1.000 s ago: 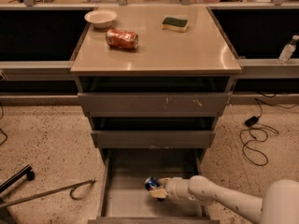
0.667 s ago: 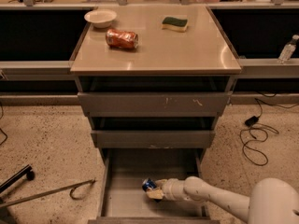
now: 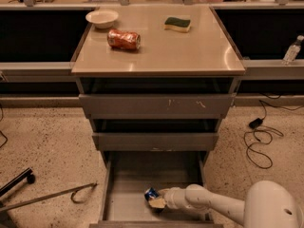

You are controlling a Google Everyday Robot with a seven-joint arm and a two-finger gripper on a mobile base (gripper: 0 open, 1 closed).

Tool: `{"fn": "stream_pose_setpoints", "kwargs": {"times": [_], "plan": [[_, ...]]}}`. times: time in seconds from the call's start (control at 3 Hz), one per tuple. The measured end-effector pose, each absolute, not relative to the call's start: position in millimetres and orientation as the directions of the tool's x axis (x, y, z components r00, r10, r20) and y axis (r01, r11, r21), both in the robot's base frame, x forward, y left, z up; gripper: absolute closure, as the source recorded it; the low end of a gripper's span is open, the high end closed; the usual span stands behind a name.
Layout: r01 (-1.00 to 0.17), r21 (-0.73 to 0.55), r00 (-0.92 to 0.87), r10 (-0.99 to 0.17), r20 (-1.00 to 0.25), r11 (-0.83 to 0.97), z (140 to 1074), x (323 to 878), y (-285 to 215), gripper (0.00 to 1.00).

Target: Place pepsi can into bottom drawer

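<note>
The pepsi can [image 3: 151, 193], blue with a bit of white and red showing, sits low inside the open bottom drawer [image 3: 128, 177], near the middle of its grey floor. My gripper [image 3: 156, 201] reaches in from the lower right on a white arm [image 3: 213, 205] and its fingers are closed around the can. Whether the can rests on the floor or hangs just above it I cannot tell.
On the cabinet top [image 3: 156, 51] lie an orange-red soda can [image 3: 123, 39], a white bowl [image 3: 102, 18] and a green-yellow sponge [image 3: 177, 23]. Two shallower drawers [image 3: 152, 106] are above. A metal hook rod [image 3: 52, 197] lies on the floor at left; cables [image 3: 259, 141] at right.
My gripper and the can have moved slightly left and lower inside the drawer. Nothing else has moved.
</note>
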State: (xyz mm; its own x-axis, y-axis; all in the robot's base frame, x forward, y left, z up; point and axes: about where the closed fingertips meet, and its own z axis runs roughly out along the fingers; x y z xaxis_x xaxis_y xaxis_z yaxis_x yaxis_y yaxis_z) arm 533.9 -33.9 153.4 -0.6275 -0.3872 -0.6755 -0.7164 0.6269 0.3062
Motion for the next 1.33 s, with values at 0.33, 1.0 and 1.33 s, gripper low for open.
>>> {"fn": "stream_pose_setpoints", "kwargs": {"times": [0.33,1.0,1.33], "plan": [[-0.708,0.321,-0.650,-0.404,-0.643,0.628,126.3,520.9,-32.1,1.00],[-0.708,0.322,-0.651,-0.406,-0.641,0.628,124.4,519.7,-31.7,0.60],[-0.708,0.323,-0.651,-0.406,-0.641,0.628,124.4,519.6,-31.6,0.36]]}}
